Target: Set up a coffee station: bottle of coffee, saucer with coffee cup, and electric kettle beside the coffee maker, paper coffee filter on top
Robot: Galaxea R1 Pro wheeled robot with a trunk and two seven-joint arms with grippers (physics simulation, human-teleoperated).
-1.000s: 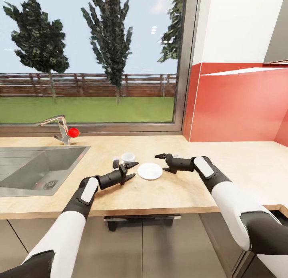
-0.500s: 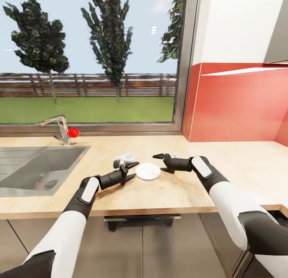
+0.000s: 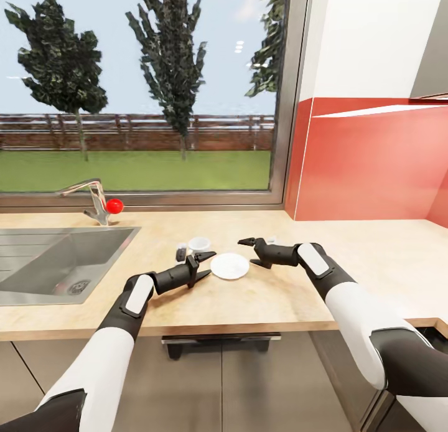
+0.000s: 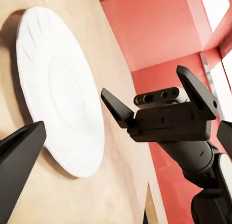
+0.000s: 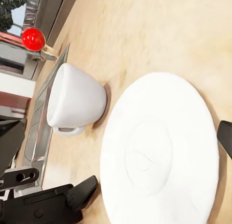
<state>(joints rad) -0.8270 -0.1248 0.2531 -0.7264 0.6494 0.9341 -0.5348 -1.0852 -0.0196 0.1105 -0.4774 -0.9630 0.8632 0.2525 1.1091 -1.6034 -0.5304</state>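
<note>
Flanking the saucer [image 3: 229,266] on the kitchen countertop [image 3: 373,258], the 2 grippers face each other across it. The left gripper [image 3: 203,265] has its jaws spread apart and holds nothing; its upper fingertip sits just beside the saucer's left rim, though contact cannot be judged from the head view. The left wrist view shows one dark fingertip [image 4: 21,154] of that gripper near the plate's edge, with the saucer [image 4: 58,88] lying flat on the wood grain.

The right gripper [image 3: 250,251] is also parted and empty, hovering just beyond the saucer's right rim. In the left wrist view it appears as a wide fork [image 4: 154,96] against the red backsplash [image 4: 159,35], nothing between its tips.

The coffee cup [image 3: 198,243] stands just behind and left of the saucer, not on it. The right wrist view shows the cup [image 5: 75,100] standing upright on the counter, close to the plate's edge [image 5: 162,151], and the red-knobbed faucet [image 5: 33,39] further off beside the steel sink [image 3: 62,258].
</note>
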